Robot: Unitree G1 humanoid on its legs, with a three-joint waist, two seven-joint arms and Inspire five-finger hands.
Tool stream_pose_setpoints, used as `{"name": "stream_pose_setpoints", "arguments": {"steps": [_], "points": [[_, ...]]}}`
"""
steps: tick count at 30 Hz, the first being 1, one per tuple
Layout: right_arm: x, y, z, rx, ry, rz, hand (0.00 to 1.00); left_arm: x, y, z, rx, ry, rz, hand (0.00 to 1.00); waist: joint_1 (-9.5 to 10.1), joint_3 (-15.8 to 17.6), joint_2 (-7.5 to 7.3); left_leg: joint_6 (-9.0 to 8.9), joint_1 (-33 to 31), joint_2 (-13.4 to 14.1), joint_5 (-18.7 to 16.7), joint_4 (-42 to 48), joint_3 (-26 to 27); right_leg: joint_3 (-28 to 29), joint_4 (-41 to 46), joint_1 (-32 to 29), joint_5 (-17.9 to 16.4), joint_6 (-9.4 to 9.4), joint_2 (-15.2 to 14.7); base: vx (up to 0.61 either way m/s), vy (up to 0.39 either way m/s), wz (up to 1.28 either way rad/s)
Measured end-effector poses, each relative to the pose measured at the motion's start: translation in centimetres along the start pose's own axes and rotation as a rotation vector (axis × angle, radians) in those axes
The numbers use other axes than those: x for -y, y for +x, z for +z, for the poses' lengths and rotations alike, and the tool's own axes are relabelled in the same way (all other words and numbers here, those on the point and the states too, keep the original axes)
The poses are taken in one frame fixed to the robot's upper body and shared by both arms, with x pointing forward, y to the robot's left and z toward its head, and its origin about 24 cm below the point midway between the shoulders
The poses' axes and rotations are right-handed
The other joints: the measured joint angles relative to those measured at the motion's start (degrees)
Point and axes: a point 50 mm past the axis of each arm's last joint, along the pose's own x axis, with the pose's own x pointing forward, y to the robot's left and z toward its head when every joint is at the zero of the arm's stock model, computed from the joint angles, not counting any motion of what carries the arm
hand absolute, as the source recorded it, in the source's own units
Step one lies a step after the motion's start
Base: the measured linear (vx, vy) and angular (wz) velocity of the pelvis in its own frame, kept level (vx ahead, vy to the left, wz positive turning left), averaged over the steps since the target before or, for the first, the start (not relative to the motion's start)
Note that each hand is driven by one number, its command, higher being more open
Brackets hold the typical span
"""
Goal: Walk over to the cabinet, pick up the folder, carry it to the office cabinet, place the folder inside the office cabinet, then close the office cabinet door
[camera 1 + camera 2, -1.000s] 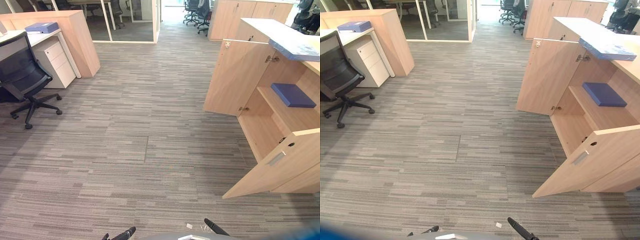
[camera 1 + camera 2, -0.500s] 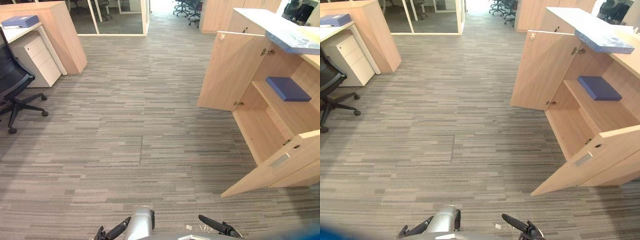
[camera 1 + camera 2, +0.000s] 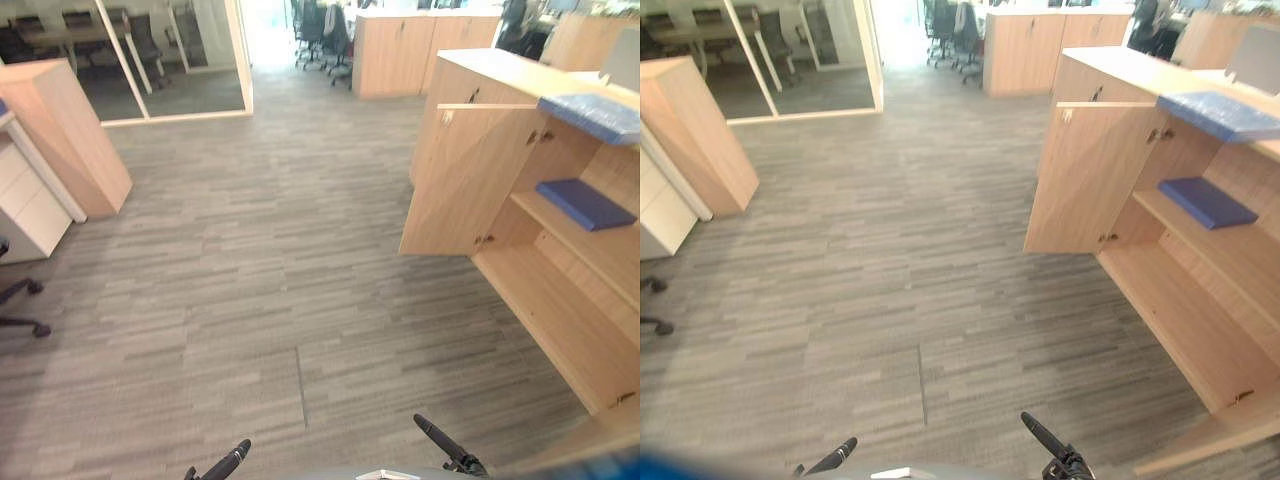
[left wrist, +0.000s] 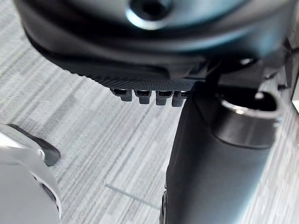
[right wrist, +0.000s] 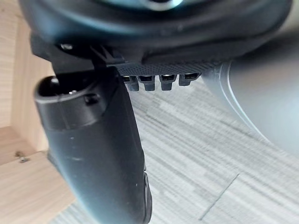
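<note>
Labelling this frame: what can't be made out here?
Blue folder on the cabinet top: right end cut off by the left eye view's edge.
Near cabinet door: mostly cut off at the right eye view's lower right corner.
Office chair: all but its base past the left edge.
Left robot hand and right robot hand: mostly below the bottom edge.

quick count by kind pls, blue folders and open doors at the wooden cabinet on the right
blue flat folders: 2 (dark blue folder on a shelf of the light wood cabinet, pale speckled blue folder on its top)
open light wood doors: 2 (far door, near door)
total: 4
</note>
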Motion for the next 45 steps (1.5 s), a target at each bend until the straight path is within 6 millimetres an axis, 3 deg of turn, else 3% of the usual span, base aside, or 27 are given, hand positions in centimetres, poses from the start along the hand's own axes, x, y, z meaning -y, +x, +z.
{"name": "stream_pose_setpoints", "arguments": {"steps": [1,2,4,5,9,11,13,15,16,19,20,22,25,27,28,30,31,32,34,36,37,39,40,41,43,44,45], "points": [[-0.2,0.0,0.1,0.006,-0.003,0.007,1.0,0.2,0.0,0.0,0.002,0.022,-0.008,1.0,-0.07,0.02,0.37,0.4,1.06,0.29,-0.31,-0.87,0.0,-1.32,0.17,-1.14,-2.51,1.18,1.52,0.22,0.117,-0.19],[-1.0,0.0,0.2,0.019,-0.036,0.034,1.0,0.9,0.1,0.4,0.011,0.043,-0.031,1.0,-0.17,0.57,1.01,0.77,2.41,1.14,-1.51,-1.22,0.06,-3.39,-1.4,-3.65,-7.49,5.39,5.43,0.17,0.055,-0.16],[-2.0,0.0,0.6,0.039,-0.052,0.062,1.0,1.5,0.2,0.6,0.011,0.066,-0.049,1.0,-0.68,2.4,2.02,0.21,5.03,2.45,-2.23,-1.49,0.0,-9.03,-9.75,-4.43,-11.95,9.01,10.73,0.21,0.01,-0.06],[-2.3,0.0,0.6,0.043,-0.065,0.067,1.0,1.9,0.2,0.7,0.014,0.082,-0.061,1.0,-0.93,3.06,2.54,-0.51,6.14,3.14,-2.66,-1.83,-0.01,-12.88,-16.75,-4.52,-12.6,9.55,12.97,0.19,-0.004,0.04],[-2.7,0.0,0.5,0.049,-0.097,0.075,1.0,3.0,0.3,1.1,0.03,0.096,-0.087,1.0,-1.71,4.1,2.69,-1.95,8.85,5.04,-5.56,-1.85,-1.09,-19.54,-31.51,-5.44,-10.88,8.39,15.1,0.19,-0.058,0.14],[-2.1,-0.1,0.3,0.035,-0.111,0.069,1.0,3.3,0.2,1.0,0.034,0.132,-0.098,1.0,-1.98,3.73,3.09,-4.25,10.14,8.41,-9.46,0.39,-1.53,-22.38,-33.44,-3.62,-6.57,7.13,16.7,0.36,-0.203,0.02],[-1.4,-0.1,0.0,0.014,-0.108,0.061,1.0,3.7,0.1,0.4,0.018,0.17,-0.115,1.0,-2.24,2.64,3.68,-5.69,10.92,11.63,-10.37,1.33,-2.06,-24.09,-36.42,-1.48,-7.41,5.46,20.46,0.45,-0.254,0.04],[-0.8,-0.1,-0.4,0.001,-0.08,0.041,1.0,4.4,0.0,0.7,0.027,0.184,-0.152,1.0,-2.33,2.78,3.99,-5.93,7.67,13.71,-10.49,10.06,-3.5,-24.44,-40.18,1.52,-7.85,4.69,23.35,0.51,-0.309,-0.07],[-0.3,-0.2,-0.6,-0.006,-0.078,0.027,1.0,4.3,0.1,0.8,0.028,0.157,-0.145,1.0,-2.46,2.91,4.62,-6.66,4.09,15.18,-10.0,20.92,-4.37,-24.05,-42.53,4.09,-8.15,4.24,25.19,0.43,-0.234,-0.32],[1.2,-0.4,-0.6,-0.011,-0.063,-0.008,1.0,3.7,-0.1,0.1,0.006,0.04,-0.101,1.0,-1.7,3.09,6.64,-8.13,-6.24,18.88,-0.29,48.29,-6.36,-19.48,-46.05,9.65,-9.61,2.77,29.94,0.42,-0.104,-0.83],[1.2,-0.4,-0.7,-0.013,-0.055,-0.011,1.0,3.1,0.0,0.0,0.001,-0.002,-0.078,1.0,-1.46,3.2,6.6,-7.59,-9.97,19.76,-0.24,56.75,-6.59,-16.51,-46.46,11.73,-10.65,2.38,30.95,0.52,0.024,-1.52],[1.5,-0.5,-1.6,-0.046,-0.032,-0.026,1.0,1.9,0.0,0.1,0.0,-0.039,-0.039,1.0,-0.32,3.48,4.83,-6.37,-14.99,19.42,-1.16,62.21,-6.47,-10.82,-48.37,15.76,-11.4,2.35,31.1,0.44,0.049,-1.41],[1.7,-0.5,-2.5,-0.093,-0.061,-0.039,1.0,0.9,-0.1,-0.1,-0.002,-0.051,-0.015,1.0,1.34,3.79,3.05,-6.8,-21.71,16.9,-5.15,55.53,-9.14,-4.13,-51.09,19.55,-11.59,2.99,29.97,0.42,0.111,-1.21],[1.1,-0.5,-2.6,-0.103,-0.059,-0.028,1.0,0.5,-0.1,-0.2,-0.005,-0.062,0.006,1.0,1.45,4.66,1.87,-7.8,-23.9,14.28,-6.99,44.2,-11.93,-0.57,-51.85,21.65,-12.25,4.6,28.17,0.38,0.177,-0.95],[0.7,-0.4,-2.6,-0.102,-0.056,-0.018,1.0,0.4,-0.1,-0.1,-0.002,-0.065,0.015,1.0,1.74,4.92,1.41,-8.31,-23.79,12.38,-6.76,33.38,-15.16,1.51,-51.76,22.27,-13.25,6.36,26.72,0.51,0.332,-1.05],[0.5,-0.4,-2.3,-0.085,-0.061,-0.011,1.0,0.5,-0.2,-0.4,-0.008,-0.053,0.018,1.0,2.43,3.92,2.16,-8.94,-23.39,11.12,-4.08,19.49,-22.47,5.25,-51.32,22.4,-15.16,8.59,25.36,0.54,0.386,-1.1],[0.5,-0.4,-2.2,-0.073,-0.058,-0.007,1.0,0.3,-0.3,-0.7,-0.017,-0.054,0.027,1.0,2.75,3.39,2.7,-11.26,-22.76,10.63,1.74,18.77,-22.83,7.69,-50.7,23.22,-16.66,9.83,24.22,0.48,0.349,-1.01],[0.2,-0.5,-2.8,-0.084,-0.039,0.0,1.0,-0.4,-0.2,-0.5,-0.01,-0.044,0.045,1.0,2.63,2.34,1.19,-10.7,-22.27,9.4,-0.77,20.04,-19.99,9.76,-48.01,21.81,-17.15,10.35,21.65,0.46,0.333,-0.99],[-0.3,-0.5,-2.9,-0.08,0.001,0.03,1.0,-0.8,-0.2,-0.5,-0.008,-0.046,0.058,1.0,2.97,1.4,0.26,-8.35,-19.43,9.31,-3.06,20.25,-14.19,13.22,-36.84,16.88,-17.15,10.33,19.31,0.4,0.327,-1.32],[-1.3,-0.5,-2.1,-0.04,-0.004,0.071,1.0,-1.2,-0.3,-0.7,-0.012,-0.042,0.066,1.0,3.76,1.7,-0.19,-5.62,-14.4,8.1,-4.43,19.34,-7.43,16.45,-19.8,9.64,-15.88,8.78,16.26,0.32,0.348,-1.67],[-1.7,-0.4,-1.5,-0.012,-0.014,0.09,1.0,-1.1,-0.3,-0.6,-0.012,-0.029,0.06,1.0,3.72,1.74,-0.18,-4.44,-11.32,6.3,-4.99,18.47,-4.66,16.79,-10.64,5.14,-14.29,5.93,13.64,0.25,0.308,-1.27],[-1.5,-0.3,-0.4,0.028,0.042,0.082,1.0,0.2,-0.2,-0.1,0.02,0.026,0.006,1.0,2.46,1.37,1.15,-2.09,-8.1,4.96,-6.35,17.24,-2.04,10.46,-6.25,0.77,-11.81,1.53,8.86,0.2,0.277,-0.66],[-1.5,-0.2,-0.3,0.033,0.058,0.075,1.0,0.5,-0.1,0.1,0.027,0.038,-0.009,1.0,2.32,1.42,1.34,-1.91,-7.37,4.92,-6.66,16.53,-1.76,7.87,-7.47,0.1,-10.61,1.25,7.99,0.13,0.168,-0.13],[-1.4,-0.2,-0.3,0.033,0.074,0.068,1.0,0.8,-0.1,0.3,0.031,0.063,-0.032,1.0,1.99,1.31,1.64,-1.96,-6.24,5.14,-6.83,15.63,-1.59,4.61,-8.46,0.22,-9.16,2.06,7.14,0.16,0.107,-0.33],[-0.9,-0.2,-0.2,0.037,0.096,0.049,1.0,1.0,-0.1,-0.1,0.019,0.093,-0.049,1.0,2.08,0.76,3.1,-2.16,-4.91,7.26,-6.68,13.31,-0.09,-0.12,-12.73,1.42,-10.73,6.33,6.91,0.15,0.045,-0.62],[-1.0,-0.1,0.0,0.043,0.107,0.05,1.0,0.9,-0.2,-0.5,0.004,0.103,-0.049,1.0,2.0,1.1,3.98,-2.26,-4.28,9.13,-6.88,12.01,0.93,-3.46,-16.62,1.35,-13.5,10.31,8.14,0.1,-0.062,-0.93],[-1.2,-0.1,0.2,0.045,0.127,0.049,1.0,0.8,-0.2,-0.8,-0.016,0.098,-0.044,1.0,1.73,2.15,4.56,-2.71,-2.73,11.32,-6.99,10.32,1.64,-7.36,-21.7,1.14,-15.35,12.57,10.53,0.07,-0.064,-0.87]]}}
